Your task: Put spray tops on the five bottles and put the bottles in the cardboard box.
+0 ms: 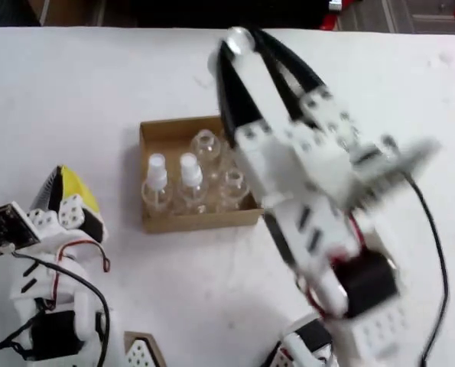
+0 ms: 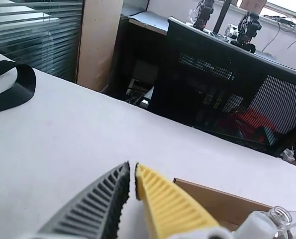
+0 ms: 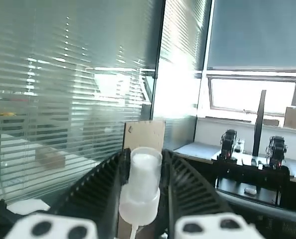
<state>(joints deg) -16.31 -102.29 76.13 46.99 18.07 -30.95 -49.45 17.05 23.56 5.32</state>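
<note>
You're roughly halfway: two capped bottles (image 1: 157,182) and two bare bottles (image 1: 205,145) sit in the cardboard box (image 1: 162,134), a fifth maybe hidden behind the arm (image 1: 303,176), while your right gripper (image 3: 144,155) clamps a spray top (image 3: 140,191) aloft and the left gripper (image 2: 132,167) is closed on nothing.

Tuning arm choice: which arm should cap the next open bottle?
Right. The right fingers hold a spray top, raised near the box; two bottles there are open. The left fingers are shut and empty.
</note>
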